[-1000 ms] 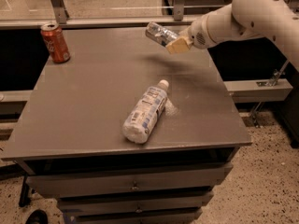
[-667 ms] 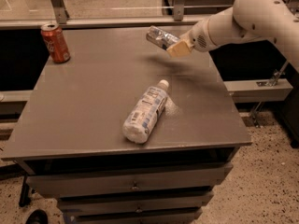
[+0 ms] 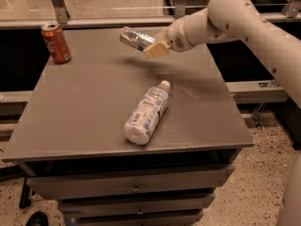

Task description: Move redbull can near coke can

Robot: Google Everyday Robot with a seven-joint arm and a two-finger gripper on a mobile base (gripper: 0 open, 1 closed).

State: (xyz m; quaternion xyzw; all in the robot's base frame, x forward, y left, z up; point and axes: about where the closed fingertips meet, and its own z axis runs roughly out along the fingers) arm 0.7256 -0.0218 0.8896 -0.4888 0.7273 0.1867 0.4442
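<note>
The redbull can [image 3: 135, 38] is a slim silver-grey can, held tilted on its side above the back middle of the table. My gripper [image 3: 153, 45] is shut on its right end, with a cream finger [image 3: 157, 50] showing below it. The coke can [image 3: 55, 43] stands upright at the table's back left corner, well to the left of the held can.
A clear plastic bottle [image 3: 146, 113] with a white cap lies on its side in the middle of the grey table [image 3: 84, 107]. Drawers sit under the table's front edge. My arm [image 3: 244, 18] reaches in from the right. A rail runs behind the table.
My gripper has carried the redbull can to the left, from the table's back right toward the back middle, closer to the coke can. The bottle and coke can have not moved.
</note>
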